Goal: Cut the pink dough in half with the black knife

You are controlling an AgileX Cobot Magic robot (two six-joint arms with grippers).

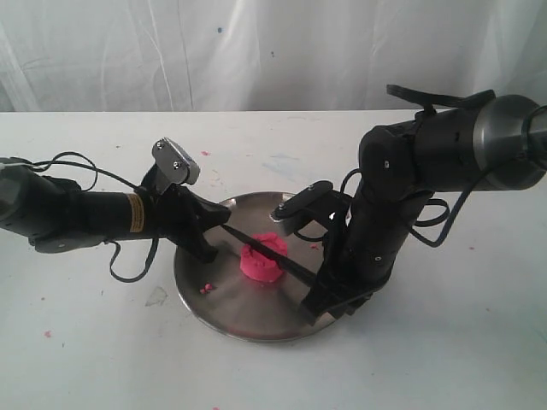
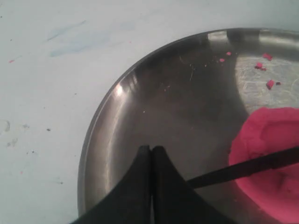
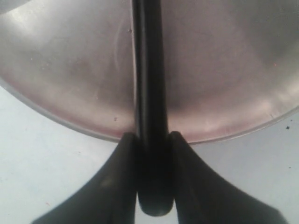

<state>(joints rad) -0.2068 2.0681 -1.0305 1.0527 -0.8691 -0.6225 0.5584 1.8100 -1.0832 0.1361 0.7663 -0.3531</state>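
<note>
Black knife (image 1: pixel 267 249) lies across your pink dough (image 1: pixel 262 259).
Your right gripper (image 3: pixel 152 140) clamps its handle; your left gripper (image 2: pixel 151 151) sits pressed together beside the dough.

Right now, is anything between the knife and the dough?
Nothing visible. The knife, clamped in the right gripper, already lies across the top of the dough on the plate. The shut left gripper sits beside the blade, off its path.
</note>
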